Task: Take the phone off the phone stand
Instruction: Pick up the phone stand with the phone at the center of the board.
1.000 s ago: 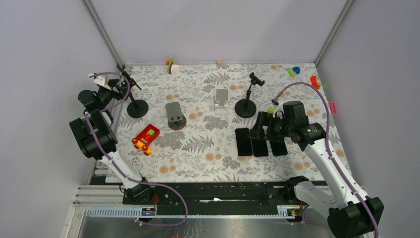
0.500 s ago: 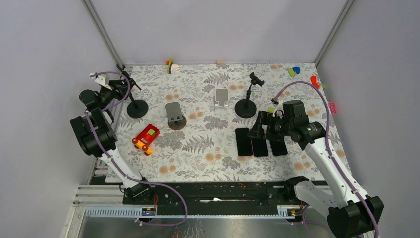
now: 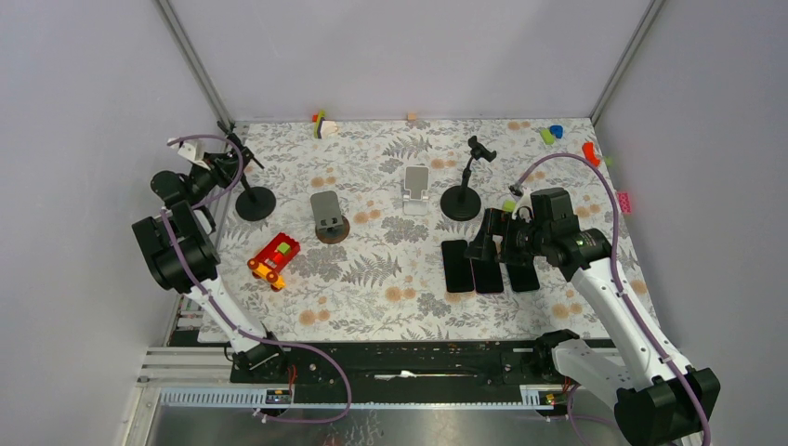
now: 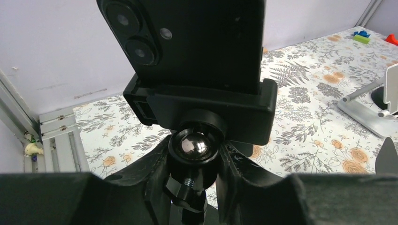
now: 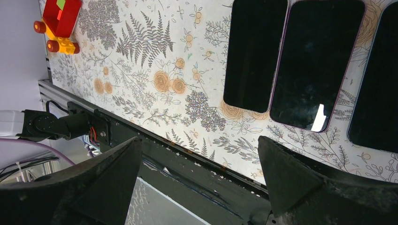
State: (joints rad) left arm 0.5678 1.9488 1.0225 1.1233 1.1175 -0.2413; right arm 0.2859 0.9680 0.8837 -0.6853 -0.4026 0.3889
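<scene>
Risks dragging the whole stand [image 4: 206, 112] along instead of freeing the phone [image 4: 197, 42]: has the left claw [image 4: 193, 161] pinching the ball joint [image 4: 194, 146] under the clamp [image 4: 155, 101], fingers [image 4: 152, 176] pressed to it from both sides, nowhere touching the phone. Could swivel the joint under any twist and swing the phone aside. Could tip the stand off its round base [image 3: 256, 203] with a sideways pull, close to the left edge of the desk [image 3: 390, 279]. Shows the phone seated upright in the clamp, lenses toward the wrist view, top end out of frame. Probably calls for a second grip on the phone itself before any lift.

Reaches in with the left arm bent at the far left corner, wrist aimed at the stand's neck. Hangs the right claw [image 5: 198, 140] spread wide above three phones [image 5: 307, 61] lying flat side by side on the desk, well apart from the stand, holding nothing.
</scene>
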